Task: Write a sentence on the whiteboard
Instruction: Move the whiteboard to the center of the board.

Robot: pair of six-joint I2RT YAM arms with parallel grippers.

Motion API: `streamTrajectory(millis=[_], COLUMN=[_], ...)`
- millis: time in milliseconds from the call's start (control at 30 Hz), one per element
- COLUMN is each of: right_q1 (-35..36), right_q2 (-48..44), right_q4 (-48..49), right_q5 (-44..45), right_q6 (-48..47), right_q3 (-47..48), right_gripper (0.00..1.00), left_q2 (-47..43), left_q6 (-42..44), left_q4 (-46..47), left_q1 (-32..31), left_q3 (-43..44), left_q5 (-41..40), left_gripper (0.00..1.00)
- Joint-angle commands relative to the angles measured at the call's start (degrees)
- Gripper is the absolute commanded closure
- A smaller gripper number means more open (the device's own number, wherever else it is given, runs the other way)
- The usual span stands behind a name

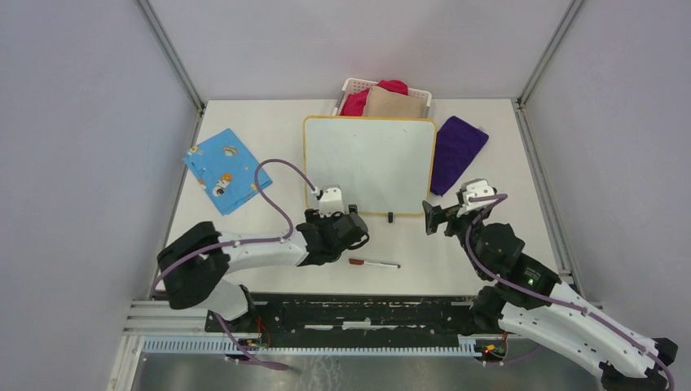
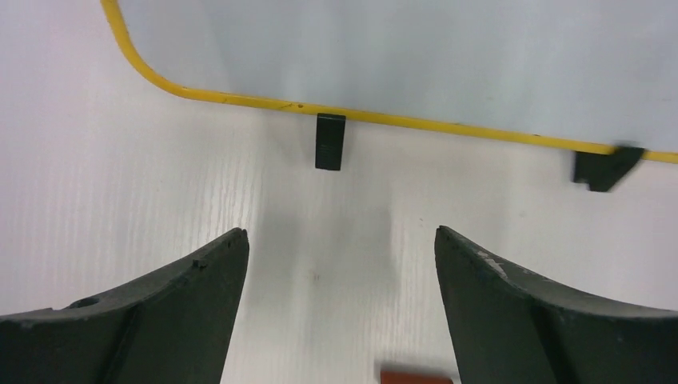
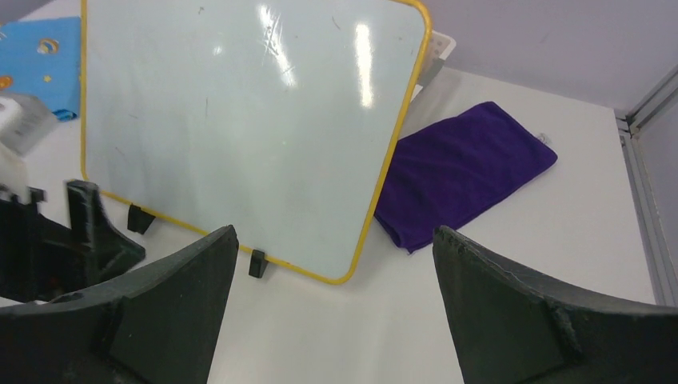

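The whiteboard (image 1: 368,163) with its yellow rim lies at mid table and its face is blank; no red writing shows on it. It also shows in the right wrist view (image 3: 240,120), and its near rim and black feet show in the left wrist view (image 2: 448,126). A marker (image 1: 375,263) with a red end lies on the table in front of the board. That red end peeks in at the bottom of the left wrist view (image 2: 416,376). My left gripper (image 1: 352,221) (image 2: 341,240) is open and empty, just short of the board's near edge. My right gripper (image 1: 432,218) (image 3: 332,236) is open and empty near the board's near right corner.
A purple cloth (image 1: 456,151) (image 3: 464,172) lies right of the board. A blue patterned cloth (image 1: 222,169) lies to its left. A white basket (image 1: 346,88) holding red and tan fabric stands behind the board. Grey walls enclose the table.
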Motion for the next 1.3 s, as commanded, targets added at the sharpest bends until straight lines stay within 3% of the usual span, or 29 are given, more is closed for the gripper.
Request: streamTrajectory(millis=[0, 300, 467, 800, 1267], right_q1=[0.06, 0.03, 0.05, 0.13, -0.09], right_q2=[4.07, 13.36, 19.51, 31.30, 45.49], right_q4=[-2.43, 1.21, 8.26, 16.86, 24.57], right_q5=[-0.22, -6.17, -12.17, -12.19, -7.30], right_q6=[2.44, 9.04, 14.78, 21.79, 26.16], right_q3=[1.77, -3.69, -8.07, -11.57, -9.25], right_gripper=[0.03, 0.06, 0.10, 0.15, 0.22], left_q2=[-12.15, -27.50, -31.00, -36.40, -42.22], left_q6=[-1.26, 29.17, 40.19, 41.79, 46.23], left_q4=[-4.15, -5.28, -2.43, 2.03, -4.37], left_q1=[-1.77, -1.67, -1.62, -1.63, -1.63], left_q3=[-1.47, 6.88, 8.81, -0.35, 2.79], left_q5=[-2.17, 3.63, 3.97, 2.50, -0.60], left_gripper=[0.08, 0.07, 0.08, 0.08, 0.09])
